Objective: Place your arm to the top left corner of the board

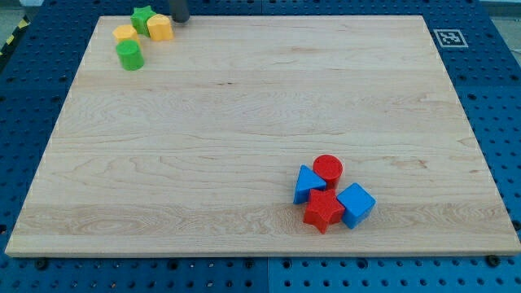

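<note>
My tip [180, 18] shows as a dark rod end at the view's top edge, just right of a cluster of blocks in the top left corner of the wooden board [244, 122]. That cluster holds a green star [143, 18], a yellow heart-like block [160, 28] closest to my tip, a flat yellow block [124, 33] and a green cylinder [129, 55]. My tip stands a little apart from the yellow heart-like block, at its upper right.
A second cluster sits at the lower right: a red cylinder [328, 168], a blue triangle [308, 184], a red star [323, 211] and a blue cube [356, 204]. A fiducial marker [448, 37] sits just right of the board's top right corner. Blue pegboard [496, 89] surrounds the board.
</note>
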Robot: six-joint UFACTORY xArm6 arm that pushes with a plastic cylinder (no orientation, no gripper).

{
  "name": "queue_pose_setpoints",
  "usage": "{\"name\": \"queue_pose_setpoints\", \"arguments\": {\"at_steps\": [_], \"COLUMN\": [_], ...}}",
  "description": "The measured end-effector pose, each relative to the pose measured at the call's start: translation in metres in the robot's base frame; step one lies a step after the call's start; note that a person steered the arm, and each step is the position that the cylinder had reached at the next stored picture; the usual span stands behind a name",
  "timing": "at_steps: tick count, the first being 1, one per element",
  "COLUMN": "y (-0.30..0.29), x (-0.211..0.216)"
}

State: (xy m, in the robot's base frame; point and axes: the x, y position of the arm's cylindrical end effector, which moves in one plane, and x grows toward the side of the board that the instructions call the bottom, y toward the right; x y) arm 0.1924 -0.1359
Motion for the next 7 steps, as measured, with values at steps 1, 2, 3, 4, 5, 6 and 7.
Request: {"name": "queue_pose_setpoints", "arguments": {"at_steps": [1,2,3,4,5,6,7], "y": [0.025,0.023,0.017,-0.003,-0.072,-0.141,-0.169], "x": [0.02,0.07,0.131,0.19,0.216,0.208,0.158]}}
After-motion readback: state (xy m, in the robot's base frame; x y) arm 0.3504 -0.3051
